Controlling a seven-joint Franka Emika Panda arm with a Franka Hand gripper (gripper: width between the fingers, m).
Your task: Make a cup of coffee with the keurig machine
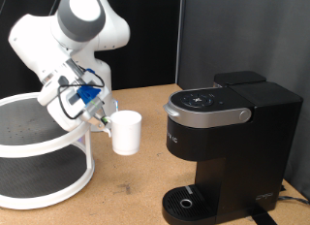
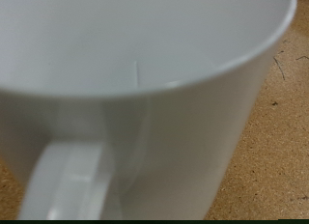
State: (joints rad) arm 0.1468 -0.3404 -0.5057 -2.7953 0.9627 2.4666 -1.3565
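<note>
The arm is leaning down, its hand (image 1: 104,118) clamping the cup (image 1: 126,132) by its handle (image 2: 60,181), left of the keurig machine (image 1: 225,147).

Front exterior; wrist hard against cup (image 2: 145,98)

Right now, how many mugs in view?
1. The white mug is at the gripper, above the tabletop between the white tiered stand and the Keurig machine. None on the drip tray.
</note>
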